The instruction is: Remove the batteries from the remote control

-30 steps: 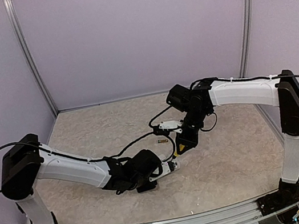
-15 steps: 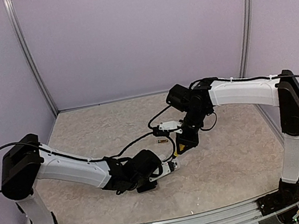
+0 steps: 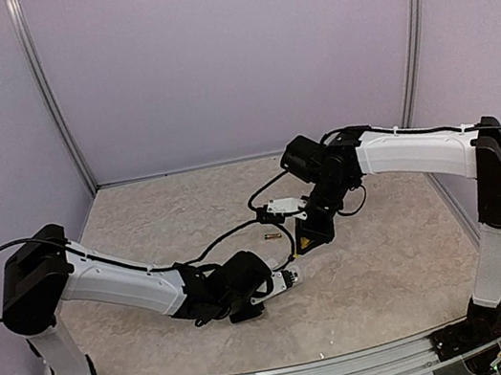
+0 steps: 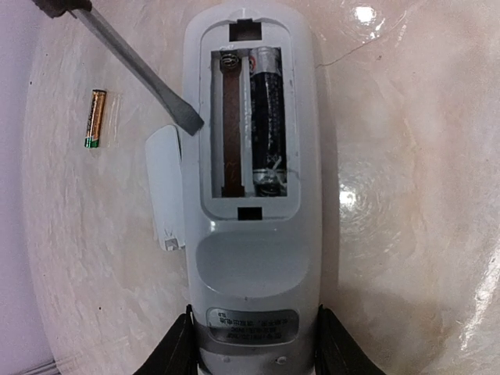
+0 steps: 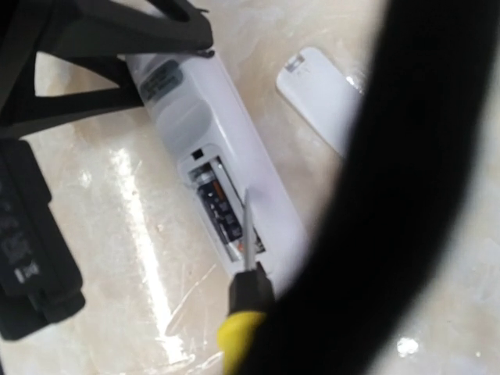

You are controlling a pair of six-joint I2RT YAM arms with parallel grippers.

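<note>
White slim plastic remote control [image 4: 250, 195], back open, clamped at its label end by left hand [image 4: 254, 348] | dark cylindrical battery [image 4: 267, 117] in its right slot | brassy-gold cylindrical battery [image 4: 95, 119] on marbled bench [image 4: 406, 234] left of remote | right hand [image 3: 307, 236] grips yellow-handled screwdriver [image 5: 238, 336], blade at remote's left rim

The top view looks from high behind the arm bases, tilted down and forward. It is far enough back to take in the whole left arm [image 3: 122, 283], the right arm [image 3: 410, 154], the table [image 3: 391, 269] and the back wall [image 3: 227, 55]. The left wrist view hangs close over the remote [image 4: 254, 258], looking down its length from the end pinched by the left gripper [image 4: 254, 351]. The right wrist view looks down on the same remote from the opposite end. It is farther away, and a dark blur [image 5: 422, 195] masks its right side. Both wrist views share the remote, screwdriver [image 4: 137, 70] and cover [image 4: 166, 187]. The gold battery [image 4: 95, 118] appears in the left wrist and top views.
</note>
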